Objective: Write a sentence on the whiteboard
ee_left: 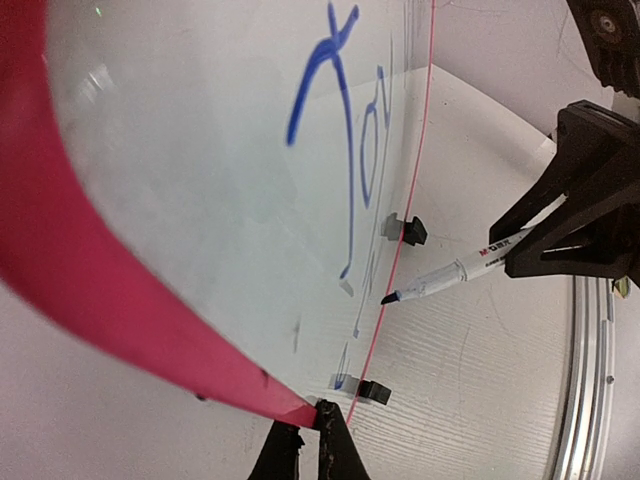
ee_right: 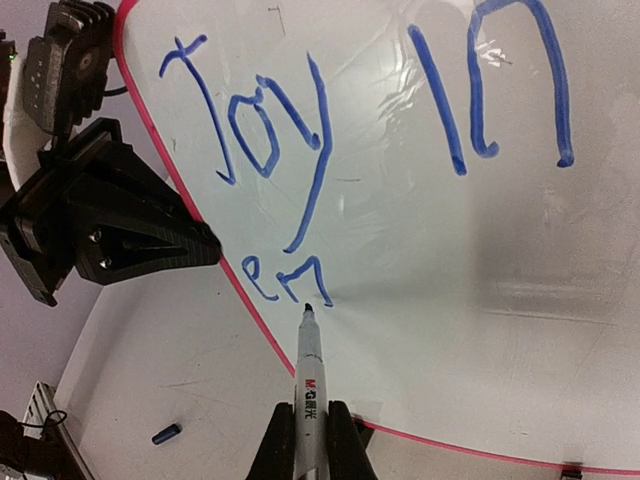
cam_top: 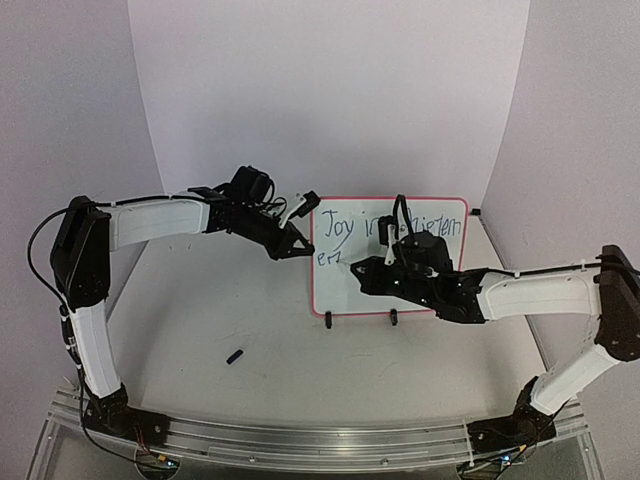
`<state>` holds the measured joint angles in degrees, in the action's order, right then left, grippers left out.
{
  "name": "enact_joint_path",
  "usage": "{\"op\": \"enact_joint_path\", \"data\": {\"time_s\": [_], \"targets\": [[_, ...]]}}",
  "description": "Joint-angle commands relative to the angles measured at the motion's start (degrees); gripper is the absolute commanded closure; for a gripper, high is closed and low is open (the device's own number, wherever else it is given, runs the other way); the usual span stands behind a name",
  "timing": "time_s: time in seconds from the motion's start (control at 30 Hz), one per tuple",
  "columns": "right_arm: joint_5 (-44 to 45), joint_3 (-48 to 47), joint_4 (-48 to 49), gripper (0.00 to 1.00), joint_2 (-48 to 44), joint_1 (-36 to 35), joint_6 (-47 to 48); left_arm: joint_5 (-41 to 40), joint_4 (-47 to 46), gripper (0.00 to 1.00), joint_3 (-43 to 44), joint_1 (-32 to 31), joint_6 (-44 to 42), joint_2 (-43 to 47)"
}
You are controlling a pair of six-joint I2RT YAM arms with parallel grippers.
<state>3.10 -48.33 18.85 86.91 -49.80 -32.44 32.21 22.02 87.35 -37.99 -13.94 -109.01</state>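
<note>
The whiteboard [cam_top: 335,292] stood upright on its two black clip feet [cam_top: 328,321] toward the back of the white table [cam_top: 250,310], pinched at its left edge by the left gripper [cam_top: 303,248]. In the left wrist view the fingertips [ee_left: 312,420] were pressed together on the pink-red rim, about midway up the board's left edge. The left arm rose from its base, bent at a high elbow, and ran its forearm rightward across the table to the board.

The right gripper [cam_top: 362,268] hung in front of the lower left part of the board, its jaws clamped on the barrel of a white marker [ee_right: 308,365]. The marker's dark tip sat just under the letters "em", close to the rim; whether it touched the surface could not be told. The right arm reached in low from the right, its forearm crossing the board's lower half.

The sentence [ee_right: 270,140], in blue, read "Joy in" along the top line, with further words partly hidden behind the right arm. A small dark cap [cam_top: 235,357] lay on the table, well apart from both grippers.
</note>
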Motion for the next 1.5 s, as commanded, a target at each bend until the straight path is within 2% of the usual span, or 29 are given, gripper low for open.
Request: {"op": "enact_joint_path", "data": {"time_s": [0.0,0.63,1.0,1.47], "targets": [[1.2,0.8,1.8,1.0,-3.6,0.2,1.2,-3.8,9.0,1.0,-1.0,-1.7,-4.5,-0.5],[7.3,-1.0,1.3,1.0,-0.8,0.2,0.6,-3.8,8.9,1.0,-1.0,-1.7,-4.5,-0.3],[12.1,1.3,-1.5,1.0,-5.1,0.2,0.0,-3.9,9.0,1.0,-1.0,-1.7,-4.6,-0.2],[7.4,1.3,-1.6,1.0,-7.9,0.2,3.2,-3.9,8.9,1.0,-1.0,-1.7,-4.6,-0.2]]}}
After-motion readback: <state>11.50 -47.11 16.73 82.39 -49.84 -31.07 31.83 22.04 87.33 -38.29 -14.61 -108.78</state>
